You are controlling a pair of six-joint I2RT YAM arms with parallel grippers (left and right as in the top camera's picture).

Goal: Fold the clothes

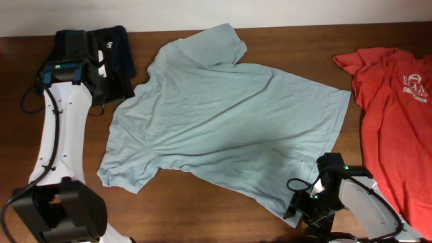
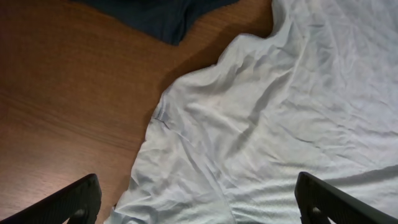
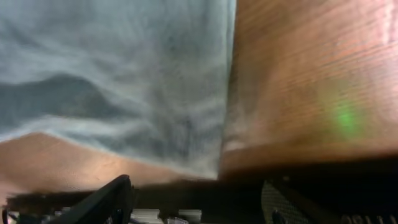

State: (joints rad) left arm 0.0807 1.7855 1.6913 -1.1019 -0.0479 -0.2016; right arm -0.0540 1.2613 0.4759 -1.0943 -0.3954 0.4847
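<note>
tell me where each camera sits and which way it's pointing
overhead: fixed above the table, facing straight down on the blue-grey T-shirt, the coral-red T-shirt, left arm and right arm.
left wrist: above the blue-grey T-shirt's edge, facing down; open left gripper at bottom.
right wrist: close over its hem corner, facing down; open right gripper at bottom.
shared: all three show the blue-grey T-shirt and table.

Overhead, I lose the red shirt past the right edge, and its print is too small to read. The left arm covers part of the navy cloth. My right wrist view is blurred: the blue shirt runs off the top and left, and the right gripper shows only as dark fingers cut by the bottom edge.
</note>
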